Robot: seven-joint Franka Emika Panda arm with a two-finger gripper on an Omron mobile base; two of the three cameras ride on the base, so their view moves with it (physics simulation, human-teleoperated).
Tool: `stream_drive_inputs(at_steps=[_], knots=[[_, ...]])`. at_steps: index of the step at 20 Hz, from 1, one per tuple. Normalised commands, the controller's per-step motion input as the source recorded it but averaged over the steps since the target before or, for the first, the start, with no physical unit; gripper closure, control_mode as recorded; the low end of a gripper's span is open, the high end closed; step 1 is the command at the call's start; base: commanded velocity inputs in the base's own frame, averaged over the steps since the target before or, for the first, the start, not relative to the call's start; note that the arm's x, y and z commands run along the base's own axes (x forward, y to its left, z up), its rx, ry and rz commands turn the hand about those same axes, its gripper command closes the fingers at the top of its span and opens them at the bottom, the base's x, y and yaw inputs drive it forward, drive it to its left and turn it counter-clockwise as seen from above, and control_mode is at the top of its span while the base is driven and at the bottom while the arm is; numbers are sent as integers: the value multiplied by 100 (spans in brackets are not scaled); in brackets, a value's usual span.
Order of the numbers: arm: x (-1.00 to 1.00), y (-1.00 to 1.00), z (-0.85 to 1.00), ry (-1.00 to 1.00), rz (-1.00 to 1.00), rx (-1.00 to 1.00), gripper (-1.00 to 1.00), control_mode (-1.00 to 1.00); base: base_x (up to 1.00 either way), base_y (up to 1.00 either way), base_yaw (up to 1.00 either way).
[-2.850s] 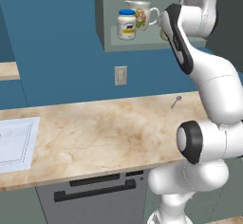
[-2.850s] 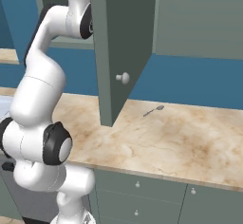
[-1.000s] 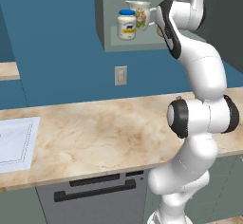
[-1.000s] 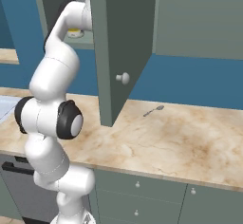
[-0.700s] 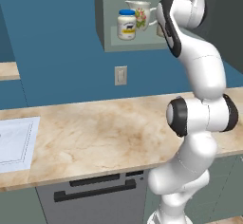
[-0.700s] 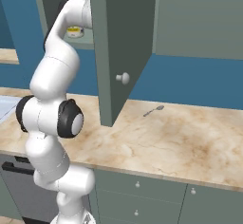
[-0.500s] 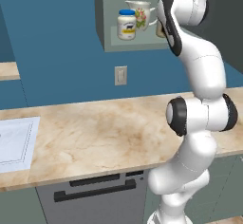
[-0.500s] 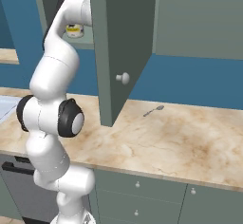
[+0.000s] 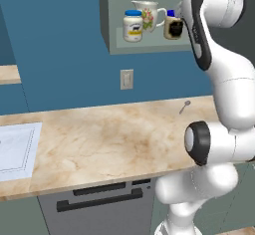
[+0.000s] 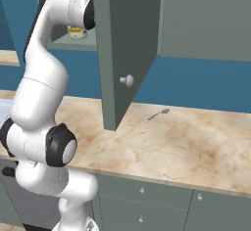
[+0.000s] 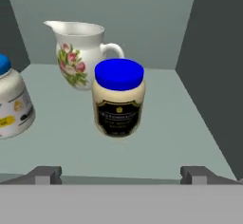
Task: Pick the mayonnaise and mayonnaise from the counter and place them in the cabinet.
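Note:
The cream-and-dark mayonnaise [image 11: 118,99] with a deep blue lid stands upright on the cabinet floor [image 11: 161,137], just right of and in front of a floral pitcher [image 11: 78,52]. My gripper [image 11: 121,174] is open, its fingertips [image 11: 47,173] spread wide and short of that jar, touching nothing. The white mayonnaise [image 11: 12,102] with a yellow-dark label stands at the shelf's left. In the left base view both jars, white [image 9: 133,26] and dark [image 9: 173,26], sit in the cabinet [image 9: 149,46], the dark one partly behind my arm. The counter [image 9: 109,134] lies below.
The cabinet door [image 10: 122,44] hangs open over the counter [image 10: 171,142], close to my arm's right. A spoon [image 9: 185,106] lies at the counter's back. A white sheet [image 9: 15,147] lies at its left end. The cabinet's right wall [image 11: 213,76] is close beside the dark jar.
Since 2.9 s ago my arm has stayed up at the cabinet, and the dark jar still stands right of the pitcher. In the last second the hand has drawn back clearly from the dark jar.

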Motion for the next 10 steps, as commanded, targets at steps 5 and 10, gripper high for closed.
stream_drive_inputs(at_steps=[5,10], knots=[[-100,19,-62,-13,8,0,-100,-100,0,0,0],[-100,21,-48,-14,9,0,-100,-100,0,0,0]])
